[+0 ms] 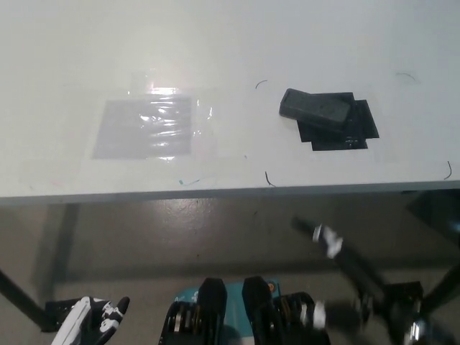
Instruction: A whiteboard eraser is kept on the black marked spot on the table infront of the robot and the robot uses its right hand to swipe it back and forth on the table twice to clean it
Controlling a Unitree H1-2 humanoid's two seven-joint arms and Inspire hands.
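Eraser point(317, 108) sits alone, skewed off the black spot point(345, 129); blurry right hand point(338, 248) hangs low, grip unclear, could clip the counter point(230, 43) edge rising.

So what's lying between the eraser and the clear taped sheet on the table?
In the head view, almost nothing: bare white tabletop separates the eraser from the clear sheet, apart from a small curved pen mark.

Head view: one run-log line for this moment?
eraser on black mark, untouched | right robot hand blurred below table | left robot hand low
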